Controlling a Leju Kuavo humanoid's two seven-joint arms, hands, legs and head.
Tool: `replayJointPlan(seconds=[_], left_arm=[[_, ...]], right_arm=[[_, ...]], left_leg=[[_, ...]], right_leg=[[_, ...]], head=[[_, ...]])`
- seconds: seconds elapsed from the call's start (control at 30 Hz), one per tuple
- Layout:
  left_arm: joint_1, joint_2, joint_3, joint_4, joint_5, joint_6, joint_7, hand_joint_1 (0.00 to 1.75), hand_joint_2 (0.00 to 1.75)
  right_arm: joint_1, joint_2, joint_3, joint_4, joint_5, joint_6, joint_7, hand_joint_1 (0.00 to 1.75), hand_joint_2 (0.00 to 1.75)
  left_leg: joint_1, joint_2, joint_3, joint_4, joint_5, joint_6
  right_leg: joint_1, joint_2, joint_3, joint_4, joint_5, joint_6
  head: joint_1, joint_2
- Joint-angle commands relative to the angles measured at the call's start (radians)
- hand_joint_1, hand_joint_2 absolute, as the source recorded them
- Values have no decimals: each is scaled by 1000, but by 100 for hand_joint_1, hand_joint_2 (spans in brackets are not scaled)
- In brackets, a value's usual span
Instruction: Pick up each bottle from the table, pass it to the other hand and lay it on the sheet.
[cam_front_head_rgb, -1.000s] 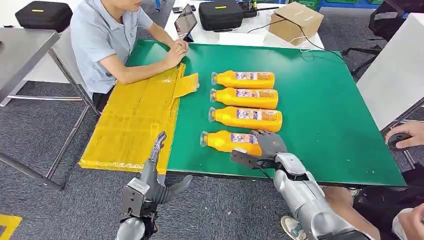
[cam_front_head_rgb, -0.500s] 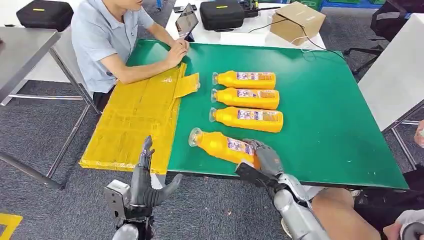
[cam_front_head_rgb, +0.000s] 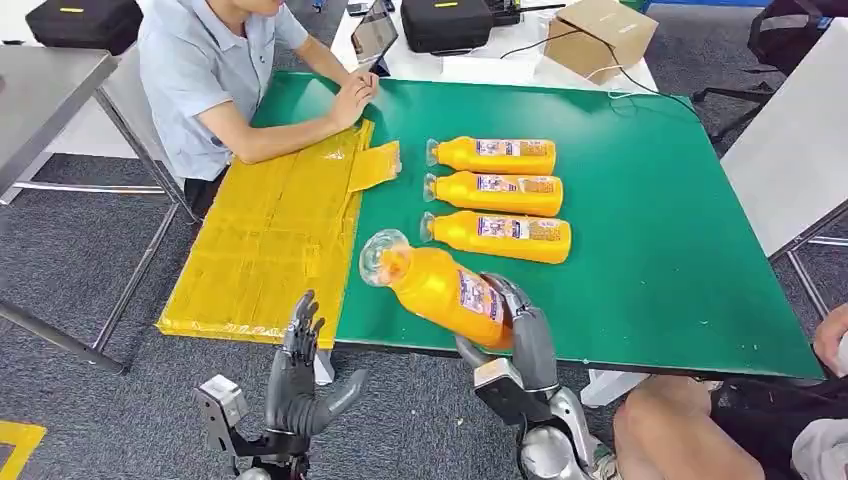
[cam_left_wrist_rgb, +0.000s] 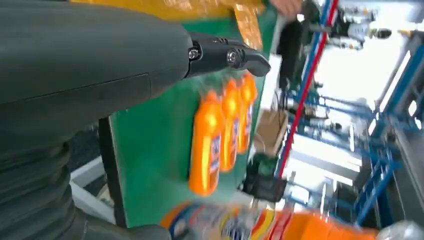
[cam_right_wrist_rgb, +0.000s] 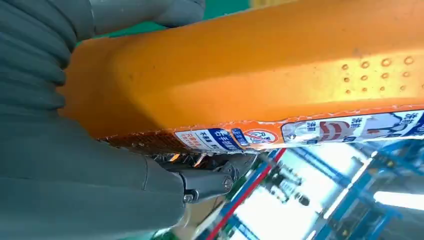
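My right hand (cam_front_head_rgb: 522, 332) grips an orange bottle (cam_front_head_rgb: 440, 288) by its base and holds it lifted off the green table (cam_front_head_rgb: 660, 240), clear cap toward the yellow sheet (cam_front_head_rgb: 270, 240). The right wrist view shows the same bottle (cam_right_wrist_rgb: 260, 70) tight against the palm. Three more orange bottles (cam_front_head_rgb: 497, 191) lie side by side on the table beyond it; the left wrist view shows them (cam_left_wrist_rgb: 220, 135) too. My left hand (cam_front_head_rgb: 300, 375) is raised by the table's near edge, fingers spread, holding nothing.
A person in a light blue shirt (cam_front_head_rgb: 205, 70) sits at the far left corner with hands resting at the sheet's far end. Another person's knee (cam_front_head_rgb: 680, 430) is near my right arm. A cardboard box (cam_front_head_rgb: 600, 30) and black cases stand on the white table behind.
My right hand has lifted the nearest bottle off the table and tilted it up toward the camera. My left hand has shifted slightly down, staying spread.
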Motion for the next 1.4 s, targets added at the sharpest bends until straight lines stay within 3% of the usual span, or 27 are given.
replayJointPlan(seconds=[0.03, 0.37, 0.67, 1.0, 1.03, 1.07, 1.1, 1.13, 1.4], left_arm=[[-49, 59, -81, 2, -5, -38, -16, 0, 175], [-81, 44, -85, 19, 52, -96, 25, 0, 175], [-123, 28, -75, 68, 183, -182, 120, 0, 175], [-142, 13, -18, 50, 228, -201, 124, 0, 175], [-142, 13, -15, 45, 228, -201, 126, 23, 175], [-140, 9, -5, 39, 225, -194, 122, 101, 175], [-138, 8, -2, 35, 223, -191, 120, 101, 175], [-136, 7, 1, 31, 221, -186, 119, 175, 175], [-98, -5, 54, -32, 206, -122, 74, 175, 175]], right_arm=[[-91, -5, 147, 167, 53, 68, 49, 175, 175], [-156, 26, 271, 225, 166, 31, 47, 175, 175], [-187, 43, 339, 223, 142, -28, 9, 175, 175], [-218, 39, 370, 300, 92, 52, 25, 175, 175], [-217, 38, 372, 306, 91, 54, 24, 175, 175], [-217, 38, 378, 315, 95, 67, 31, 175, 175], [-214, 38, 382, 318, 96, 71, 32, 175, 175], [-213, 39, 385, 320, 96, 75, 33, 175, 175], [-208, 39, 418, 346, 116, 112, 69, 175, 175]], left_leg=[[1, 2, 4, -1, -1, -1], [0, 2, 3, -1, -1, -1], [0, 0, 2, -1, 0, -1], [1, 0, 5, -2, -1, -1], [0, 0, 4, -2, 0, -1], [1, 0, 3, -1, 0, -1], [1, 0, 4, -2, -1, -1], [1, 0, 4, -2, 0, -1], [1, -1, 2, -1, 0, -1]], right_leg=[[1, 0, 4, -1, -1, -2], [1, 1, 3, 0, 0, -1], [1, -2, 2, -1, 0, -1], [1, -2, 5, -2, -1, -2], [1, -2, 4, -1, -1, -1], [1, -2, 3, -1, 0, -1], [1, -2, 5, -2, -1, -2], [1, -2, 4, -1, -1, -1], [1, -2, 2, -1, -1, -1]], head=[[0, 0], [0, 0], [0, 0], [0, 0], [0, 0], [0, 0], [0, 0], [0, 0], [0, 0]])
